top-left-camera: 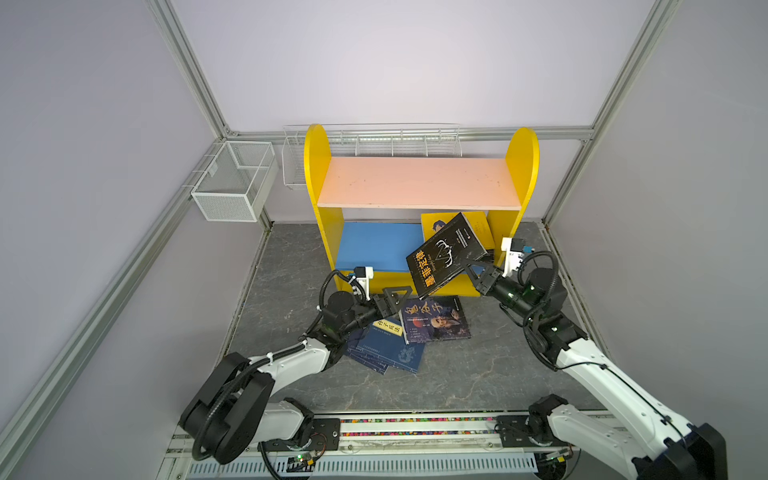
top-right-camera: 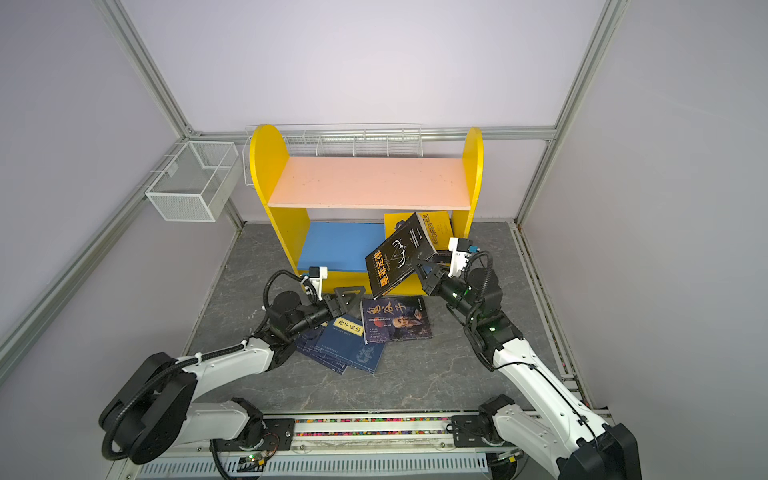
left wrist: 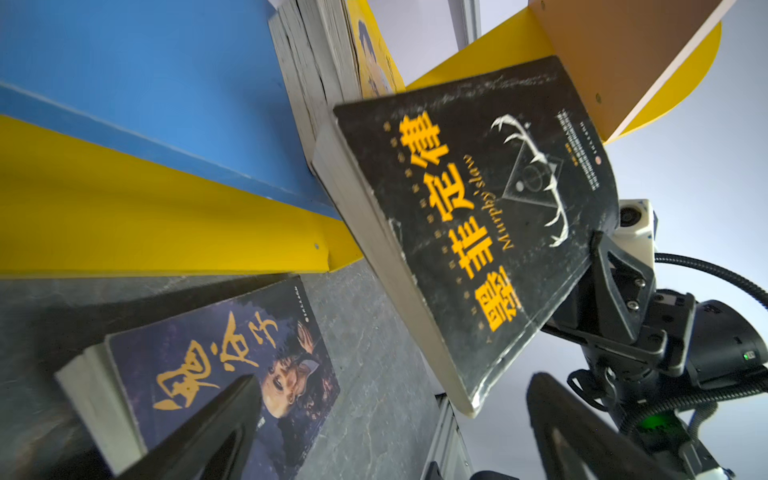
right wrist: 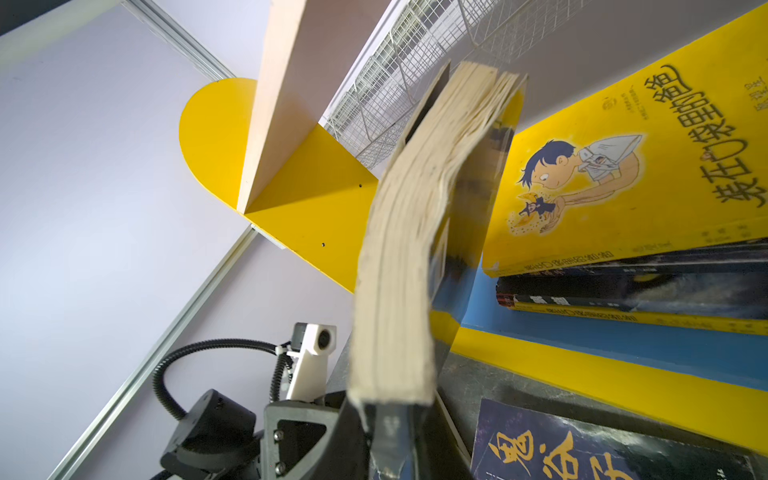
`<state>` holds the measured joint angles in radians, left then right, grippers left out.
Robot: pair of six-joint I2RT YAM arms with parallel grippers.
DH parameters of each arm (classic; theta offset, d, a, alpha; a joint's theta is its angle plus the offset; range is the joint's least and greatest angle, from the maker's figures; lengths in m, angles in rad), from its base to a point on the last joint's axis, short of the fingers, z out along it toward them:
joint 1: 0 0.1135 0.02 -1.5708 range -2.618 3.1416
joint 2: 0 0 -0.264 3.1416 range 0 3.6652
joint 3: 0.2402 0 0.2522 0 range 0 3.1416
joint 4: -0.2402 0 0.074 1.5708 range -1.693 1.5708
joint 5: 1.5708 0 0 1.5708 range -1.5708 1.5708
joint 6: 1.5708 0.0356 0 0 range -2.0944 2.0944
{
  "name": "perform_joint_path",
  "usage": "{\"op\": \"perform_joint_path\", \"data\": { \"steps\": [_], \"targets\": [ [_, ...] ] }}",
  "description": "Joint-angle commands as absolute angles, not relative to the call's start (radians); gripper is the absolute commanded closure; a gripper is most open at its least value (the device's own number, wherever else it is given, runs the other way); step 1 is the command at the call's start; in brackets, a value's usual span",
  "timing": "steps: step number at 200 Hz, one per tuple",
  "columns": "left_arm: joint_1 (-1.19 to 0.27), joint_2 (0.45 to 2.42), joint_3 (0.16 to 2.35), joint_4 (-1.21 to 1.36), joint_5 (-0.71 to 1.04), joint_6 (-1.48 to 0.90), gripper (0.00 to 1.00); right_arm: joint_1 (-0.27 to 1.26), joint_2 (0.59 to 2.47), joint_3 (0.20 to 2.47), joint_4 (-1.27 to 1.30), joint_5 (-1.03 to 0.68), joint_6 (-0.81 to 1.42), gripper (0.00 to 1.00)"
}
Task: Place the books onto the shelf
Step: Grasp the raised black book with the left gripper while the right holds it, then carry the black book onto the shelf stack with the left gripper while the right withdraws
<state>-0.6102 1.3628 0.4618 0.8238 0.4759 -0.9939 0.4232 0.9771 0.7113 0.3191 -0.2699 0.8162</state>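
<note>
The grey marbled bench (top-left-camera: pixel 457 374) is filling the lower middle of both top views. The small yellow wooden shelf (top-left-camera: pixel 318 166) with a pink upper board and a blue lower board is standing at its far edge, open front facing the arms, which looks meant to let books slide straight in.

The thick black paperback with orange characters (top-left-camera: pixel 440 257) is hanging tilted at centre right. The right hand (top-left-camera: pixel 473 268) is clamping its lower edge, probably so the free far end can lead onto the blue board. That end is lying beside the yellow cartoon-covered book (right wrist: pixel 623 166), which is lying flat on dark books at the board's right end.

The black cover is looking scuffed, and its page block is bowing under its own weight.

Below it, the dark purple paperback (top-left-camera: pixel 436 320) and the fanned thin navy books (top-left-camera: pixel 390 349) are lying flat on the bench. The left hand (top-left-camera: pixel 395 301) is hovering over them, wide open and empty.
</note>
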Motion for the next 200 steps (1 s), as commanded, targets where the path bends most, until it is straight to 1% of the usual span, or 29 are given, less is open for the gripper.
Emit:
{"op": "perform_joint_path", "data": {
  "steps": [1, 28, 55, 94, 107, 127, 149, 182, 200],
  "targets": [
    [-0.621, 1.428, 0.509, 0.991, 0.61, -1.054, 0.01, 0.425, 0.973, 0.772, 0.487, -0.262, 0.853, 0.94],
    [-0.647, 1.467, 0.57, 1.0, 0.65, -1.042, 0.03, 0.424, 0.983, 0.786, 0.491, -0.268, 0.855, 0.94],
    [-0.671, 1.488, 0.614, 0.997, 0.647, -1.02, 0.04, 0.424, 0.993, 0.786, 0.506, -0.278, 0.87, 0.94],
    [-0.676, 1.539, 0.634, 1.064, 0.647, -1.053, 0.11, 0.426, 1.0, 0.772, 0.526, -0.284, 0.896, 0.94],
    [-0.676, 1.557, 0.638, 1.096, 0.641, -1.069, 0.16, 0.428, 1.0, 0.766, 0.532, -0.285, 0.901, 0.94],
    [-0.676, 1.586, 0.65, 1.155, 0.63, -1.117, 0.27, 0.428, 0.996, 0.751, 0.534, -0.28, 0.907, 0.94],
    [-0.677, 1.615, 0.662, 1.224, 0.613, -1.159, 0.33, 0.428, 0.988, 0.736, 0.531, -0.275, 0.908, 0.94],
    [-0.677, 1.611, 0.671, 1.25, 0.579, -1.172, 0.4, 0.428, 0.971, 0.726, 0.498, -0.274, 0.896, 0.94],
    [-0.677, 1.598, 0.676, 1.259, 0.57, -1.175, 0.48, 0.428, 0.96, 0.721, 0.481, -0.277, 0.891, 0.94]
  ]
}}
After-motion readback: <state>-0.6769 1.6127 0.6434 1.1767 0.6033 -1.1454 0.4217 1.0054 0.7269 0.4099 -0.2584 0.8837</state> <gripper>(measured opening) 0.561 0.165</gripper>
